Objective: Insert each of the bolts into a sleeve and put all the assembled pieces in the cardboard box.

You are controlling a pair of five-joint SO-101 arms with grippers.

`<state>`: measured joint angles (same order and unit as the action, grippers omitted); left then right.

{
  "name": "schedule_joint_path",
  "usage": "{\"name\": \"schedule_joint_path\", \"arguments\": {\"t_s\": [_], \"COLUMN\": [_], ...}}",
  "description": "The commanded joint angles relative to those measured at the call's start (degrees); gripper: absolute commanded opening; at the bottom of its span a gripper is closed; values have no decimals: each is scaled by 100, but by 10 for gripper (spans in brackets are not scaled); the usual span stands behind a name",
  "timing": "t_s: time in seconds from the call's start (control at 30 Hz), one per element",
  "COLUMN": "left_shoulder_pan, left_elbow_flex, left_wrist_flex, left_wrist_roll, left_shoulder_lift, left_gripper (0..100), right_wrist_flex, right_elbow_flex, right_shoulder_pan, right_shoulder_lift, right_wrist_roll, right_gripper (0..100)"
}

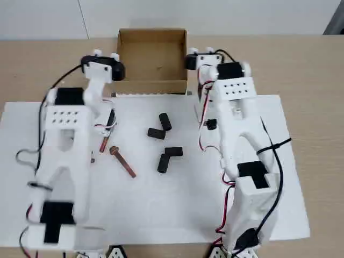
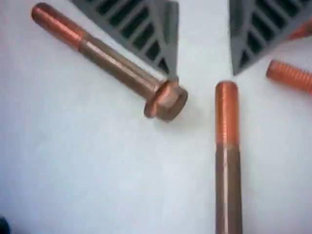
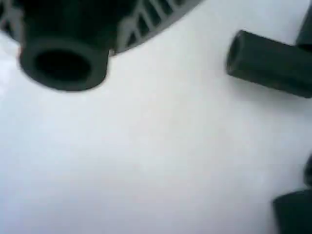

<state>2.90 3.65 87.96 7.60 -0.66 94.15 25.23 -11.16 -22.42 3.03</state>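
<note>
**Now: sleeve gripped, bolt not yet picked**

We judge the first pairing to be in hand, and as far as we can tell no bolt sits in a sleeve yet. Our right gripper (image 1: pixel 210 123) is clenched on a sleeve (image 3: pixel 63 61), whose open bore pokes out past the jaws. A spare sleeve (image 3: pixel 270 63) lies off to one side of those jaws, apart from them.

Our left gripper (image 2: pixel 204 68) is released and hangs low over the bolts with nothing between its jaws. One bolt (image 2: pixel 117 66) lies with its head just past one jaw tip and its shank along that jaw's outer side. A second bolt (image 2: pixel 227 161) lies just ahead of the gap, with its threaded end pointing into it. A third bolt (image 2: pixel 290 75) shows its tip beside the other jaw. The box (image 1: pixel 152 85) stands well beyond both grippers.

Next, we think the left jaws should settle astride the second bolt and close on its plain shank. That leaves the threads free to be lined up with the bore. The neighbouring bolts lie close, so a crooked descent could knock them.
</note>
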Motion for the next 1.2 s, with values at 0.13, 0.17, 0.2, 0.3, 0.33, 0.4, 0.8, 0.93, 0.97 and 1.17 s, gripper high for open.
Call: {"name": "schedule_joint_path", "arguments": {"t_s": [0.13, 0.17, 0.2, 0.3, 0.33, 0.4, 0.8, 0.93, 0.97, 1.17], "left_shoulder_pan": [-70, -70, -70, -70, -70, -70, 264, 229, 229, 229], "left_elbow_flex": [-1358, -1508, -1613, -1719, -1719, -1719, -1719, -1719, -1719, -1719], "left_wrist_flex": [158, 220, 255, 246, 246, 246, 70, -53, -97, -308], "left_wrist_roll": [-97, -97, -97, -97, -97, -97, -70, -62, -62, -62], "left_shoulder_lift": [1292, 1442, 1556, 1767, 1820, 1916, 2462, 2567, 2576, 2787], "left_gripper": [69, 70, 71, 72, 72, 73, 73, 73, 73, 73], "right_wrist_flex": [31, 31, 31, 101, 119, 145, 145, 145, 145, 154], "right_elbow_flex": [88, 88, 88, 88, 88, 88, 88, 88, 88, 88], "right_shoulder_pan": [365, 382, 391, 382, 374, 374, 365, 356, 356, 356], "right_shoulder_lift": [391, 391, 391, 409, 409, 409, 409, 418, 418, 409], "right_wrist_roll": [70, 70, 70, 70, 70, 70, 35, 26, 26, 26], "right_gripper": [3, 3, 3, 3, 3, 3, 3, 4, 4, 4]}}
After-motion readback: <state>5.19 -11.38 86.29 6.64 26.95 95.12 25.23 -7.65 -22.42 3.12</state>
